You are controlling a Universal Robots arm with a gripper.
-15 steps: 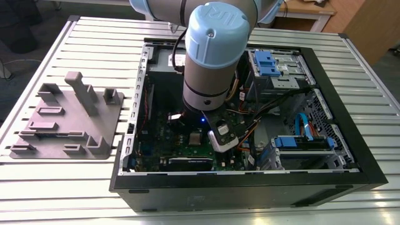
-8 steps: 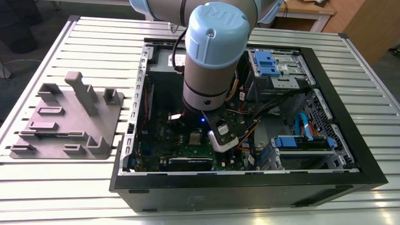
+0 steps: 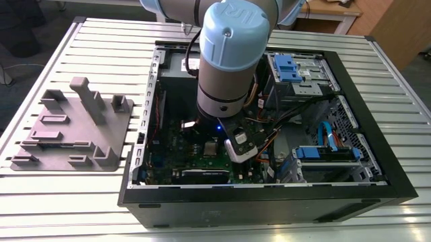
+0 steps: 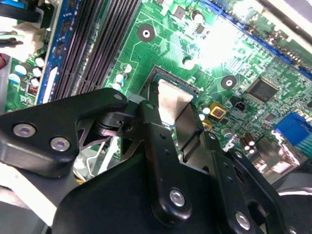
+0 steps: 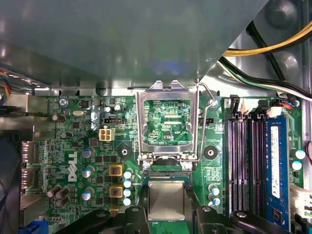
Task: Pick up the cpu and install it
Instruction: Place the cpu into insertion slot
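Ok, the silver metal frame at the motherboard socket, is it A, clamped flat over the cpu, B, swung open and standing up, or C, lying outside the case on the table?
B: in the first wrist view the silver metal socket frame stands swung open, green motherboard showing through its window, and the small silvery-grey square cpu sits uncovered beside its hinge.

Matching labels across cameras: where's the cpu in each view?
Exterior view: cpu, a small silver square on the green motherboard, just to the exterior view's left of the arm's lower end.
Second wrist view: cpu, silver patch right at the gripper.
First wrist view: cpu, beside the raised metal frame.
Shared landmark: the motherboard.
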